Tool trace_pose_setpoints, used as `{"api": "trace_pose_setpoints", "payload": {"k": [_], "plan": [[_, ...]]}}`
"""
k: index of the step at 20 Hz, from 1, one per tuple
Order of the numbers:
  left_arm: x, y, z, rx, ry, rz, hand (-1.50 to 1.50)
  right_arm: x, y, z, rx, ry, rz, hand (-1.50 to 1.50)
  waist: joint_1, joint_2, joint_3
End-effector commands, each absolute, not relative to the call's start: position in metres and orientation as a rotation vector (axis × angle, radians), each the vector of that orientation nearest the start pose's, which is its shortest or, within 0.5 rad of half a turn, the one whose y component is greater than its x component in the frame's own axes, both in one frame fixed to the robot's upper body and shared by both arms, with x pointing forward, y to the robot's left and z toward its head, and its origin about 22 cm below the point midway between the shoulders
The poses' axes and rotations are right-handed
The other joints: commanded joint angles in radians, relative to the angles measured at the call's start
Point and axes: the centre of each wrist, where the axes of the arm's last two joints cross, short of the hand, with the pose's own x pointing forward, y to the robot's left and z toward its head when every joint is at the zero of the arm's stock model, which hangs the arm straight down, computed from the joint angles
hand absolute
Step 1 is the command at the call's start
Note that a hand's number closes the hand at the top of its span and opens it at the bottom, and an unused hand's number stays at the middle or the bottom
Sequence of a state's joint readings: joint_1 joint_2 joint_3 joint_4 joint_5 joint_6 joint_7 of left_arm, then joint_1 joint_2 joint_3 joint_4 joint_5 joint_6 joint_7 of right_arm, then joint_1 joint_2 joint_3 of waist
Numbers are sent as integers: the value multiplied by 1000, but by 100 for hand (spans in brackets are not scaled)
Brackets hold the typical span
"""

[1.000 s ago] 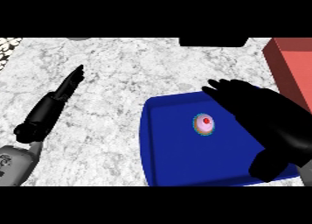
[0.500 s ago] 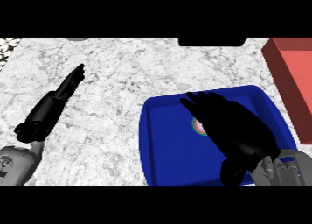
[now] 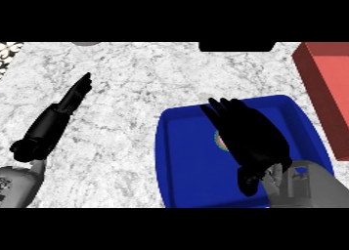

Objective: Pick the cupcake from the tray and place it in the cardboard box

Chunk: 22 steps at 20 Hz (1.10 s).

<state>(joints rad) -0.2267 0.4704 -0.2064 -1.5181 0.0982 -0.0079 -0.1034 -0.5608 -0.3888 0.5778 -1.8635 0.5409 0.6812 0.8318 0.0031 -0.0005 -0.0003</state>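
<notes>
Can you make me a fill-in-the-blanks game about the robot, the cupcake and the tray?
1. The cupcake sits on a tray whose colour is ____.
2. The hand above the cupcake, hiding most of it, is the robot's ____ hand.
3. The left hand lies over the ____ counter, away from the tray.
4. The reddish box stands to the ____ of the tray.

Missing words: blue; right; marble; right
</notes>
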Motion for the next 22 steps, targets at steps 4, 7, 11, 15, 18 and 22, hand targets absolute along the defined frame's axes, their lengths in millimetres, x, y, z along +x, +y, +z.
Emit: {"api": "trace_pose_setpoints", "payload": {"k": [4, 7, 11, 15, 18, 22], "plan": [[284, 261, 64, 112, -1748, -533, 0, 259, -127, 145, -855, -1014, 1647, -150, -1, 0, 0], [293, 271, 60, 104, -1732, -521, 0, 260, -118, 138, -860, -1005, 1632, -150, -3, 0, 0], [299, 268, 64, 86, -1737, -532, 0, 266, -114, 119, -860, -1022, 1620, -150, -2, 1, 0], [296, 283, 67, 89, -1764, -528, 0, 270, -132, 106, -819, -1021, 1638, -150, -1, 1, 0], [300, 269, 71, 87, -1765, -521, 0, 286, -123, 102, -794, -1022, 1631, -150, 0, 1, 0], [282, 264, 66, 82, -1747, -521, 0, 300, -132, 87, -839, -971, 1631, -150, 4, 1, 0]]}}
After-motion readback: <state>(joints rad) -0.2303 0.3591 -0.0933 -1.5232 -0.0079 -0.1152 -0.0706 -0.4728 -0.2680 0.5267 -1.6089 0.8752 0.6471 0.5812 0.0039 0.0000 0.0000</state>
